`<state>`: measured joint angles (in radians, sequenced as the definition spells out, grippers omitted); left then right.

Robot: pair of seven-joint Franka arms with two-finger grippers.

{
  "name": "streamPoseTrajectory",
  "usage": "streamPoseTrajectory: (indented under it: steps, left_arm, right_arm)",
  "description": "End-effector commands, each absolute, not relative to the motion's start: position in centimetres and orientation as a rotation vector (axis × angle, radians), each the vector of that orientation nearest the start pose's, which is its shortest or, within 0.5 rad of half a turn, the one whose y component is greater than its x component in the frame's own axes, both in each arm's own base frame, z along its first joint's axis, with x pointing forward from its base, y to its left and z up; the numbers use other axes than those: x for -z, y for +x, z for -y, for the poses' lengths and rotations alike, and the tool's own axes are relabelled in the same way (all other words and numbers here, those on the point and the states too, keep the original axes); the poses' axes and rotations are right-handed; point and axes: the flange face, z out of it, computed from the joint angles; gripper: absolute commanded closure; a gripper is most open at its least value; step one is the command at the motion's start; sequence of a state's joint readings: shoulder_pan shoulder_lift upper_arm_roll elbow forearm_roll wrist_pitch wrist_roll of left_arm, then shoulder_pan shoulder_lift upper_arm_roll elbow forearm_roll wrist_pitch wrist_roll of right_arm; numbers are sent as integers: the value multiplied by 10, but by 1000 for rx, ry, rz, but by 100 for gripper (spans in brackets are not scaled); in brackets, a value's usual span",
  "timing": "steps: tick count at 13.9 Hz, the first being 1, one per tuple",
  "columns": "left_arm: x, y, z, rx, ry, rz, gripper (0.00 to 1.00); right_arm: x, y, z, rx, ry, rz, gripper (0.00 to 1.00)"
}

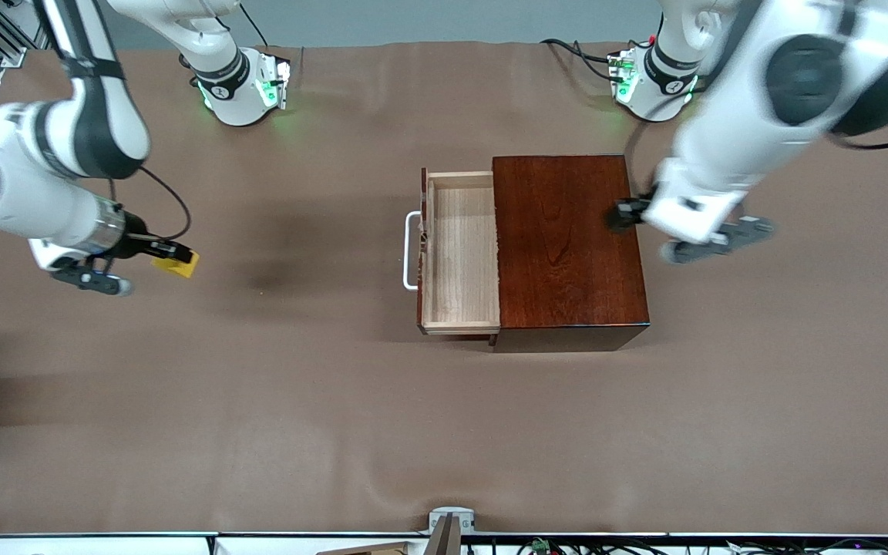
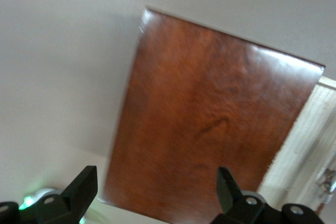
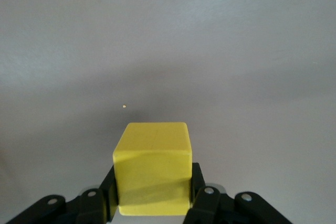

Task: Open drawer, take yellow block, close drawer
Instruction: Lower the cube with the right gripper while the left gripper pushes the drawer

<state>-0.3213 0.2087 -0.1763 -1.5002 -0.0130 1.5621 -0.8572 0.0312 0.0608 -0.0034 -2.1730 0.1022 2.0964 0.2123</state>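
Block step done: right gripper point(image 1: 176, 258) clamped on yellow block point(image 1: 179, 264), well apart from open drawer point(image 1: 459, 254). Left gripper point(image 1: 620, 216) spread wide, empty, over box top point(image 1: 563, 247). Next, judged: push drawer shut at handle point(image 1: 411, 250).

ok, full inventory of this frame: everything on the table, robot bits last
wooden box: 1, glossy reddish-brown, mid-table toward the left arm's end
drawer: 1, pale wood inside, pulled open toward the right arm's end, nothing visible in it
handle: 1, white bar, on the drawer's front
yellow block: 1, yellow, held above the table at the right arm's end
table cover: 1, brown
right gripper: jaws shut on the yellow block
left gripper: jaws open, above the wooden box's edge
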Motion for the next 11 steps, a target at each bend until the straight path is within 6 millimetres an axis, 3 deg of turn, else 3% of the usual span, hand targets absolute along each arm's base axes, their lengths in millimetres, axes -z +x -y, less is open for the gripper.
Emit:
streamPoseTrajectory:
  steps: [1,7,9,11]
  left_arm:
    - [-518,528,343,-160,-2964,834,0]
    - [-454,492,482,-86,-2794,1304,0]
    - [-424,475,528,-54,-2742,1425,0]
    - [-406,474,556,10,-2709,1681,0]
  right_arm:
    - [-323,512,-33,-213,-3062,-285,100]
    - [-236,519,-53,-217,-3075,-259,100]
    - [-223,519,-61,-227,-3075,-250,100]
    - [-211,522,-68,-206,-3065,-258,100]
